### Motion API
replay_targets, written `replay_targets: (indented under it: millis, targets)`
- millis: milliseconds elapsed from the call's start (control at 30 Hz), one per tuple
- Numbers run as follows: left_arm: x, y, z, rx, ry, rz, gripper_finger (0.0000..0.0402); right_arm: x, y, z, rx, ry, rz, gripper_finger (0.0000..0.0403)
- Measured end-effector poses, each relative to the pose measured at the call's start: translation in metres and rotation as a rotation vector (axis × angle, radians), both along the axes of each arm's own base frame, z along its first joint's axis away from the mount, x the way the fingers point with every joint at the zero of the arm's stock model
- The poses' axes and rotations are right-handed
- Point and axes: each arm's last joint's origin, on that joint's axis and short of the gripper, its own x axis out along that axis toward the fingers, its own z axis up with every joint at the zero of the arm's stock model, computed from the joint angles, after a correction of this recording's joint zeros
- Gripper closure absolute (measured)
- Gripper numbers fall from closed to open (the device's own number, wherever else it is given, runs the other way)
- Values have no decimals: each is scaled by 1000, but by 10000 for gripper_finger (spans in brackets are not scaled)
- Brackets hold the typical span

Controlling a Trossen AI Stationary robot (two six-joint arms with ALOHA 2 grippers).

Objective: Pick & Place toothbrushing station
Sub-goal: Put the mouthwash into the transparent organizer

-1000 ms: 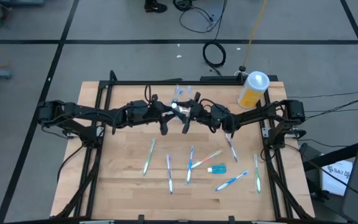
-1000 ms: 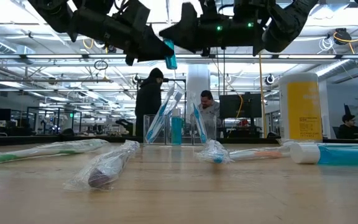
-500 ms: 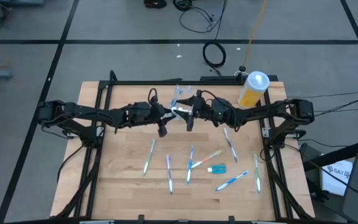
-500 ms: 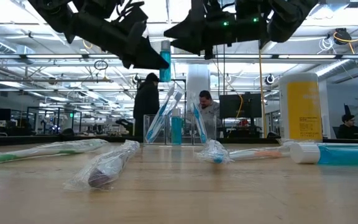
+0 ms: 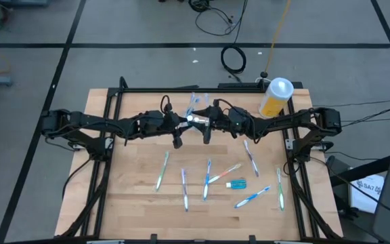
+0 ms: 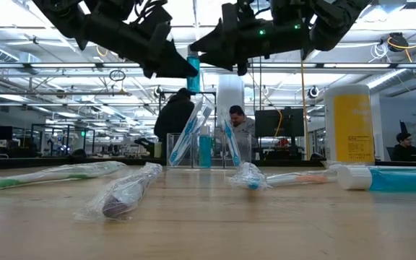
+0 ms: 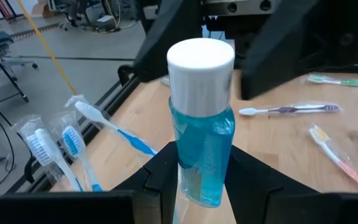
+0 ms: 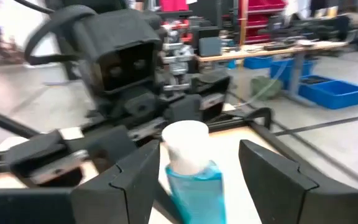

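Observation:
My left gripper (image 5: pixel 183 124) is shut on a teal toothpaste tube with a white cap (image 7: pixel 201 61), high above the table's middle; the tube also shows in the low view (image 6: pixel 193 66). My right gripper (image 8: pixel 197 180) is open, one finger on each side of the tube's cap, with a gap on both sides. The clear cup (image 5: pixel 196 103) stands on its base behind the grippers, with several toothbrushes and a tube leaning in it (image 6: pixel 201 148). Several wrapped toothbrushes (image 5: pixel 207 178) and another teal tube (image 5: pixel 237 183) lie flat on the table. My left gripper pinches the tube's lower body (image 7: pixel 199 182) between its two fingers, at the end away from the cap. The fingers come from the table's left, slanting down. The tube stands about upright, cap up, lifted clear of the table.
A yellow bottle with a white cap (image 5: pixel 275 97) stands at the far right corner. A black frame rail (image 5: pixel 202 89) runs round the wooden table. People stand in the room beyond the far edge (image 6: pixel 173 115).
My right gripper has opened wider at the tube and now straddles it. My left gripper has turned the tube from tilted to about upright and shifted it slightly toward the far edge.

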Motion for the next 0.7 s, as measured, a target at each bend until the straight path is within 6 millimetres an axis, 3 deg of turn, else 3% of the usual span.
replay_targets:
  millis: [400,700]
  targets:
    - [0,0,0,-2,-2,0,286,0,1,0,23,-5,26,193]
    - [1,0,2,0,-25,1,286,4,0,-4,22,1,25,230]
